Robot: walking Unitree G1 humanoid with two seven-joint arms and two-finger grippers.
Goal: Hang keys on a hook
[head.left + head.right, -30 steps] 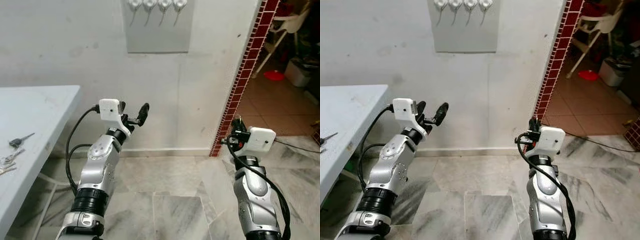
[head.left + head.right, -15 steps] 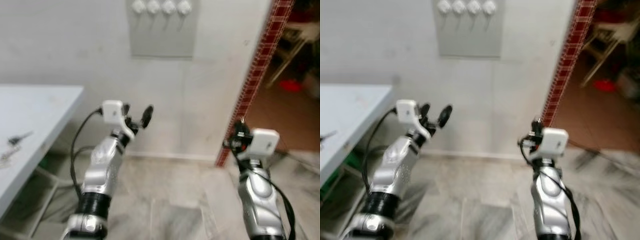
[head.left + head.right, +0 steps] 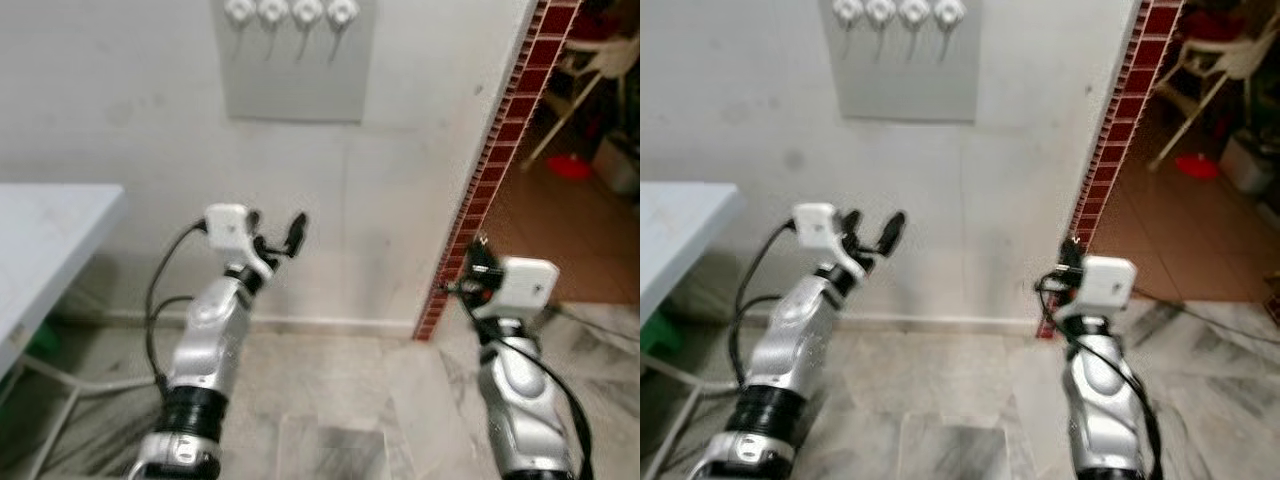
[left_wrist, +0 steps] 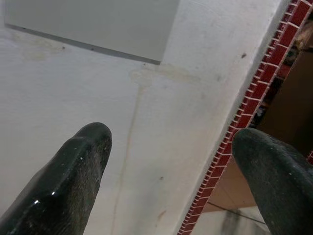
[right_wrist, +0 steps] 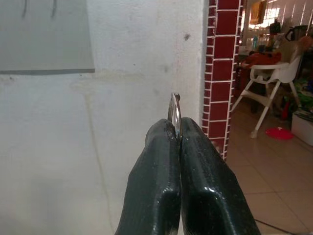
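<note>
The right gripper fingers pinch the key ring edge-on; hooks at 10 o'clock. The thin ring could slip. Left gripper is spread, empty.

No text, label, brand, number or sign can be read anywhere in these views. The grey hook board on the wall is plain, and the white camera housings on the robot's wrists carry no legible marking. The clutter in the room past the red brick edging is perhaps too small and blurred to yield any lettering.
</note>
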